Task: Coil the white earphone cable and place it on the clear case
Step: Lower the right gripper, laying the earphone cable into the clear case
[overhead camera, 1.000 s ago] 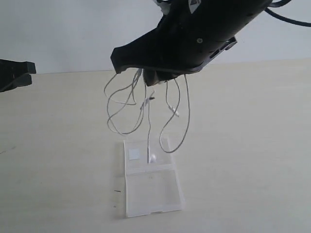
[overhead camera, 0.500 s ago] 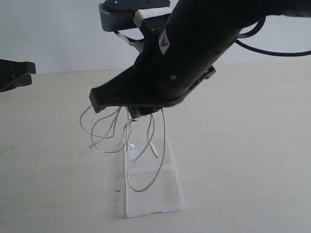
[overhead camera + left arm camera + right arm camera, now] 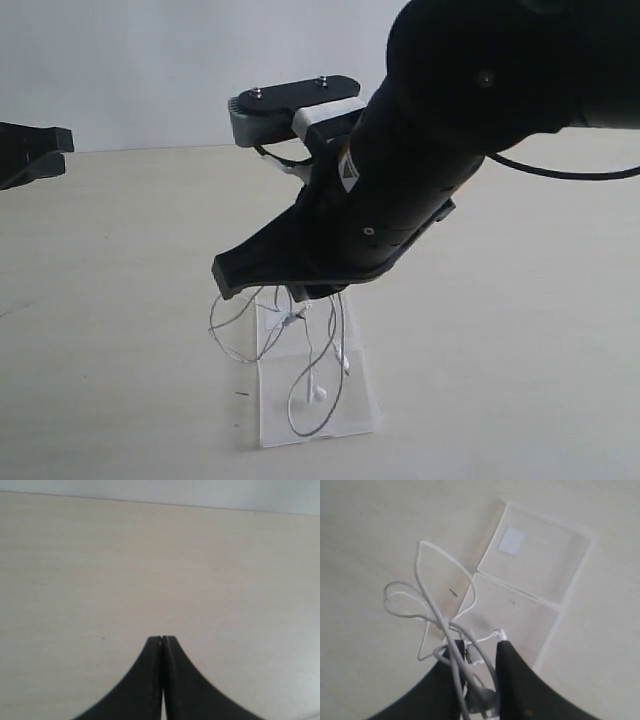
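The white earphone cable [image 3: 318, 398] hangs in loose loops from my right gripper [image 3: 300, 292], which is shut on the bunched strands. Its lowest loops and an earbud reach the front half of the clear case [image 3: 358, 405], which lies open and flat on the table. In the right wrist view the strands [image 3: 452, 665] pass between the jaws of the right gripper [image 3: 482, 645], with the clear case [image 3: 545, 565] and its white sticker [image 3: 512, 541] just beyond. One loop falls beside the case on the table. My left gripper [image 3: 66, 152] stays at the far left, shut and empty [image 3: 162, 639].
A pale wooden table [image 3: 520, 330] carries the case, with a white wall behind it. A small dark speck [image 3: 242, 393] marks the table just left of the case. The right arm's bulk hides the back edge of the case in the exterior view.
My right arm has come down and forward with the cable, so the loops that hung above the case now reach its front half. The left gripper has not moved.
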Motion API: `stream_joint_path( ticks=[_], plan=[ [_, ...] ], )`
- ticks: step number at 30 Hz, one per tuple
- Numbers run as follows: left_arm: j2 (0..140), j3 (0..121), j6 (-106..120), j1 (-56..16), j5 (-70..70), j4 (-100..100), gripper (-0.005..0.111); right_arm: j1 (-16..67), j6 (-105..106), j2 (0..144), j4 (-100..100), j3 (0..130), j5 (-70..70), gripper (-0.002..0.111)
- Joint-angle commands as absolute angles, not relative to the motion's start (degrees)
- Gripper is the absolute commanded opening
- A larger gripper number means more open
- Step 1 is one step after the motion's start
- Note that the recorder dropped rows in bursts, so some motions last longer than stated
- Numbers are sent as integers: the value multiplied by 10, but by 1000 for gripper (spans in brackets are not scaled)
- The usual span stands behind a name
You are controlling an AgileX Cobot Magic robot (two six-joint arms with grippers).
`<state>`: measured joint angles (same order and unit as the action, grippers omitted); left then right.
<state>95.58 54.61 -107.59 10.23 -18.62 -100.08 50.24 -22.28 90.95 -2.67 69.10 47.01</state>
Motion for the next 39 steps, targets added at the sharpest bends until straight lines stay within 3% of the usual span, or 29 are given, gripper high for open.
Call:
stream_joint_path(
  ticks=[1,39],
  plan=[
    [951,545,-1075,103,-187,-999,0,504,-225,925,-27,689,450,0],
    [951,545,-1075,103,-187,-999,0,492,-245,1011,-51,690,501,0]
  ],
)
